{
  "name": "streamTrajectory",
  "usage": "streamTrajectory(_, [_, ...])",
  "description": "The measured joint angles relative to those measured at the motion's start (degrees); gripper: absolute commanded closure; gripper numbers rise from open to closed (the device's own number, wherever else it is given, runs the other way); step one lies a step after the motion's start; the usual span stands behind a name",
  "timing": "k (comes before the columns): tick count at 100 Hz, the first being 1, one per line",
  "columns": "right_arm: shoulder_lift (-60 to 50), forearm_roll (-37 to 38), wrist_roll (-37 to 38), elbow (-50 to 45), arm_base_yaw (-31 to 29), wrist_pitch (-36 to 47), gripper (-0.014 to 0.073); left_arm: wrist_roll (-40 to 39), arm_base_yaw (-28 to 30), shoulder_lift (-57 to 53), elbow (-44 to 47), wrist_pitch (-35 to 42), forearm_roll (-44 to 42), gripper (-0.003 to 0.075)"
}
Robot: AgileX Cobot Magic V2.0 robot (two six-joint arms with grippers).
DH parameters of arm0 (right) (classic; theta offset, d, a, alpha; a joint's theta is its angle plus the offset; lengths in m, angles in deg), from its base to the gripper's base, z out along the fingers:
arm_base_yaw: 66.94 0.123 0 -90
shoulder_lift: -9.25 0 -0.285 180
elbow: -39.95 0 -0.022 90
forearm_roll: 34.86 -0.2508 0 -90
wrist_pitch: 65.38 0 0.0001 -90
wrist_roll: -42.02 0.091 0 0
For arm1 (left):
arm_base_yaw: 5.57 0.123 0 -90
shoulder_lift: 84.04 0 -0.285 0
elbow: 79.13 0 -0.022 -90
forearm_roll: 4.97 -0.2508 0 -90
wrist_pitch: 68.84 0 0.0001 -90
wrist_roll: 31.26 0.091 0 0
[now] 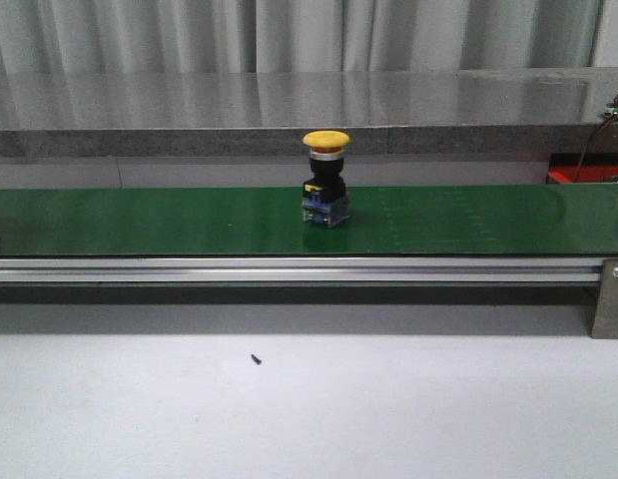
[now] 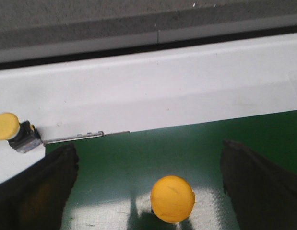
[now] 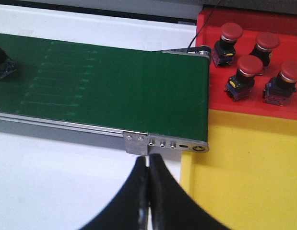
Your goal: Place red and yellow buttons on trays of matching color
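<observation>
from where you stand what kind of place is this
Probably a lab or factory-style sorting cell: a green conveyor belt carries a yellow button, and a red tray of red buttons adjoins a yellow tray.

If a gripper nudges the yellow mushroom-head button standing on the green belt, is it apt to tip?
Probably. The yellow mushroom-head button stands upright on the green conveyor belt with a cap wider than its narrow black body, so it looks top-heavy. A push on the cap would likely topple it. The rounded cap may also let it roll once down.
</observation>
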Motion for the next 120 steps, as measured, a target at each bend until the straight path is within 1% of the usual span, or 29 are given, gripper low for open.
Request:
streamTrajectory(16, [0.0,0.0,0.0,0.0,0.0,0.0,0.0662,2.08,-0.12,-8.81,6.67,3.84,2.78,0.0168])
streamTrajectory(30, [0.0,0.0,0.0,0.0,0.0,0.88,0.0662,2.56,-0.12,-16.91,14.31,5.46,3.73,0.026])
streamTrajectory(44, [0.0,0.0,0.0,0.0,0.0,1.39,0.0662,2.56,-0.12,-24.86,21.72,5.53,3.87,0.0421])
streamTrajectory(56, [0.0,0.0,0.0,0.0,0.0,1.39,0.0662,2.58,-0.12,-31.5,27.45,6.21,4.0,0.0589])
streamTrajectory(58, [0.0,0.0,0.0,0.0,0.0,1.39,0.0662,2.58,-0.12,-32.59,28.36,6.45,4.0,0.0607])
streamTrajectory(59, [0.0,0.0,0.0,0.0,0.0,1.39,0.0662,2.58,-0.12,-32.95,28.65,6.53,4.0,0.0635])
streamTrajectory(60, [0.0,0.0,0.0,0.0,0.0,1.39,0.0662,2.58,-0.12,-33.66,29.22,6.56,4.0,0.0635])
streamTrajectory(64, [0.0,0.0,0.0,0.0,0.0,1.39,0.0662,2.58,-0.12,-35.39,30.58,7.16,4.05,0.0698])
streamTrajectory(65, [0.0,0.0,0.0,0.0,0.0,1.39,0.0662,2.58,-0.12,-36.05,31.1,7.3,4.05,0.0698])
streamTrajectory(68, [0.0,0.0,0.0,0.0,0.0,1.39,0.0662,2.58,-0.12,-37.38,32.06,7.5,4.05,0.0739])
streamTrajectory(86, [0.0,-0.11,0.0,0.0,0.0,1.39,0.0662,2.68,-0.12,-44.25,36.5,8.84,4.05,0.0739])
streamTrajectory(104, [0.0,-0.85,0.0,0.0,0.0,1.39,0.0648,2.68,-0.12,-45.68,38.11,8.82,4.05,0.0739])
streamTrajectory(109, [0.0,-0.84,0.0,0.0,0.0,1.39,0.0609,2.68,-0.12,-45.68,38.47,8.82,4.14,0.0739])
streamTrajectory(114, [0.0,-0.98,0.0,0.0,0.0,1.01,0.0536,2.68,-0.12,-45.68,38.6,8.82,4.14,0.0739])
streamTrajectory(120, [0.0,-1.28,0.0,0.0,0.0,0.29,0.0393,2.68,-0.12,-45.68,38.73,8.82,4.14,0.0739])
